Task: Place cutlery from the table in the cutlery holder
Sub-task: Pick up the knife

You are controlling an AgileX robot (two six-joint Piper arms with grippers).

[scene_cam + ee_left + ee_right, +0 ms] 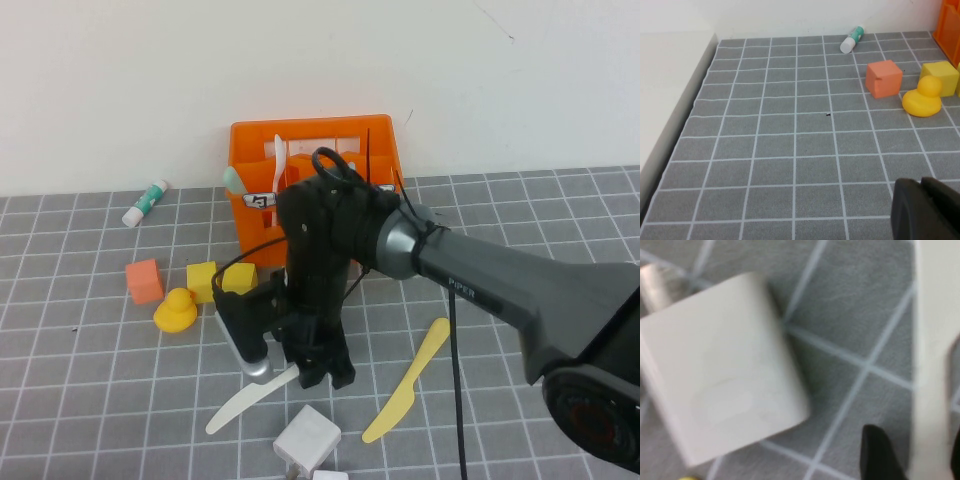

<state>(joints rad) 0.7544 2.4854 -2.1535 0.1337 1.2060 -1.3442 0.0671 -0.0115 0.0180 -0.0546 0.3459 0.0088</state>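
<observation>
Grey gridded surface (90, 400) under white walls. Right claw (318, 372) points straight down near the front edge, fingers parted either side of the white knife (245, 402) — lying flat, not gripped. It looks light, stiff and slick; mid-handle seems the sensible hold. Just beside it a white block (307, 437), then the yellow knife (408, 392). Behind, the cutlery holder (250, 135) already stands some pieces. Left claw (927, 210) — shut, empty — hangs well above the surface toward the left edge.

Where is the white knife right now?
In the high view, the white knife lies flat on the grey table, near the front and middle, directly beneath the right gripper, with the white block just in front.
</observation>
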